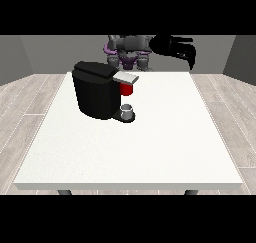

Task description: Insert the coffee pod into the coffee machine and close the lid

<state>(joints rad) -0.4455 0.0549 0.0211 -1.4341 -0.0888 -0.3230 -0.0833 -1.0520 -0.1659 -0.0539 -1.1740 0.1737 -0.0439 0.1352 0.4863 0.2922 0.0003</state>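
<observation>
Hand at the view's right [181, 49], black, raised well above the large white flat surface [150, 147] near the robot's shoulder, at about 1 o'clock from the surface's centre. Fingers hang down in a relaxed droop, curled round nothing; it holds nothing. Other hand: not visible, likely hidden behind the machine or the torso, cannot tell.

Black boxy coffee machine [96, 89] stands on the surface at about 10 o'clock from centre. Its grey flat lid [126, 77] juts out at 3 o'clock from the machine's top and looks closed, lying flat. A red thing at the machine [126, 89] sits just under the lid. Small grey cup-shaped thing [127, 110] rests on the machine's black base tray, straight below the red thing, at 6 o'clock from it. Cannot tell for sure whether that is the coffee pod; no other grey pod shows on the surface.

Judgement: if it is the pod, it will be light, rigid, smooth-walled and a bit slippery, easy to tip or knock off the tray. Best taken by a pinch across its side walls near the rim, coming from above or from 3 o'clock, since the machine body blocks the 9 o'clock side. The lid overhang leaves tight clearance above. Lid closing already done.
</observation>
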